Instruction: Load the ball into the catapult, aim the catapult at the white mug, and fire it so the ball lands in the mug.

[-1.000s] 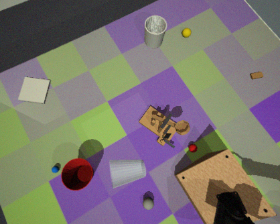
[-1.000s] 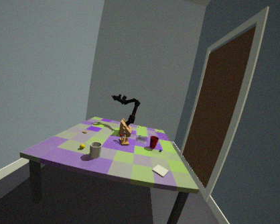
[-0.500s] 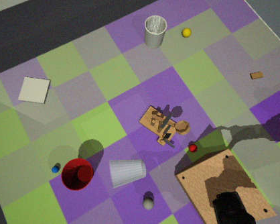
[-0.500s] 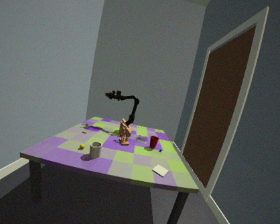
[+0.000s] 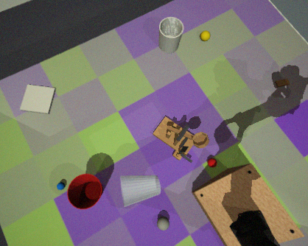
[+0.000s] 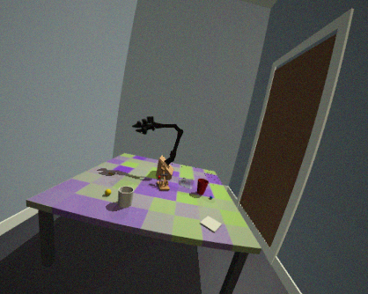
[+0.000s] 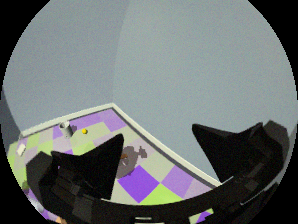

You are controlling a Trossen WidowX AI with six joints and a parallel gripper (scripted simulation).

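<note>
The wooden catapult [image 5: 171, 134] [image 6: 163, 187] stands mid-table; its round cup [image 5: 200, 140] shows no ball in it. The white mug [image 5: 169, 45] [image 6: 125, 199] [image 7: 67, 131] stands upright near the table's far edge from the arm. A red ball [image 5: 211, 162] [image 6: 159, 177] lies between the catapult and the arm's base. A yellow ball [image 5: 205, 35] [image 6: 108, 192] [image 7: 84, 131] lies beside the mug. A blue ball [image 5: 60, 185] [image 6: 210, 198] and a grey ball [image 5: 163, 223] lie farther off. My gripper [image 6: 136, 128] [image 7: 158, 132] is open and empty, high above the table, away from the catapult.
A red cup [image 5: 76, 184] [image 6: 202, 187] stands near the blue ball. A ribbed pale cup [image 5: 139, 189] [image 6: 186, 183] lies on its side. A wooden board [image 5: 215, 210] [image 6: 165, 170] is at the arm's base. A white tile [image 5: 37, 99] [image 6: 211, 224] and small brown block [image 5: 282, 82] lie apart.
</note>
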